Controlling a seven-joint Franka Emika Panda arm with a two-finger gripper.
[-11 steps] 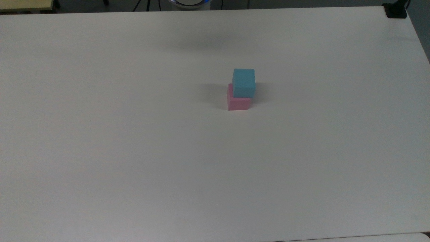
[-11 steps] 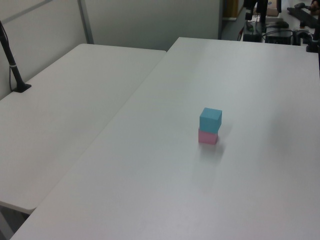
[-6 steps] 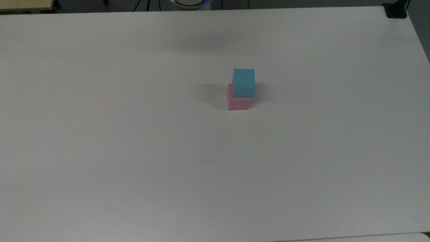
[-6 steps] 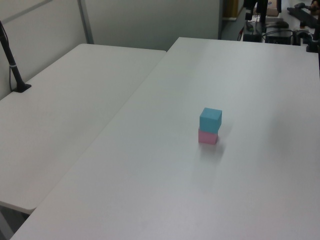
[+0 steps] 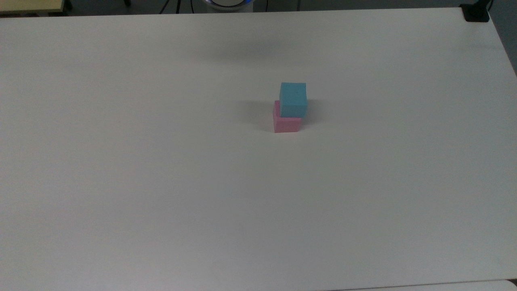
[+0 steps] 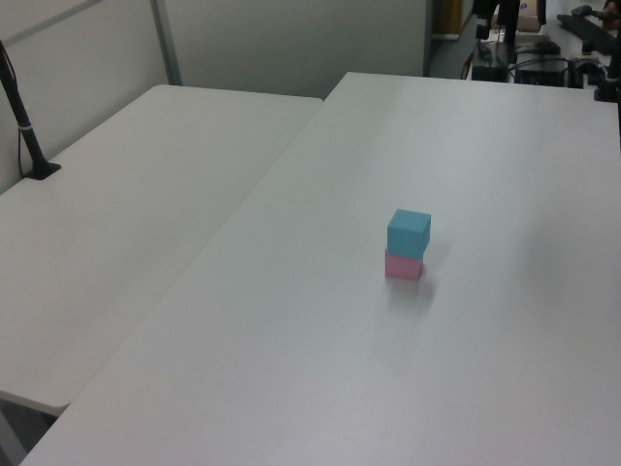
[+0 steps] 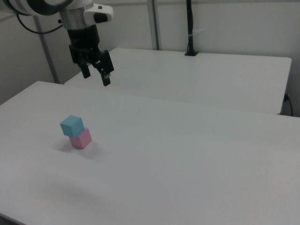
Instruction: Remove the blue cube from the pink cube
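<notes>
The blue cube [image 5: 293,99] sits on top of the pink cube [image 5: 286,124], shifted a little so it overhangs one side. The stack stands near the middle of the white table [image 5: 161,182]. In the left view the blue cube [image 6: 408,233] rests on the pink cube [image 6: 403,266] toward the left view's right. In the right view the blue cube [image 7: 71,125] and pink cube [image 7: 81,138] are at the left, and my gripper [image 7: 96,76] hangs open in the air above and behind them, holding nothing.
A second white table [image 6: 116,214] adjoins this one, with a black pole [image 6: 21,121] clamped at its far edge. A black clamp [image 5: 476,12] sits at the top view's upper right corner. The robot base [image 5: 228,3] is at the table's far edge.
</notes>
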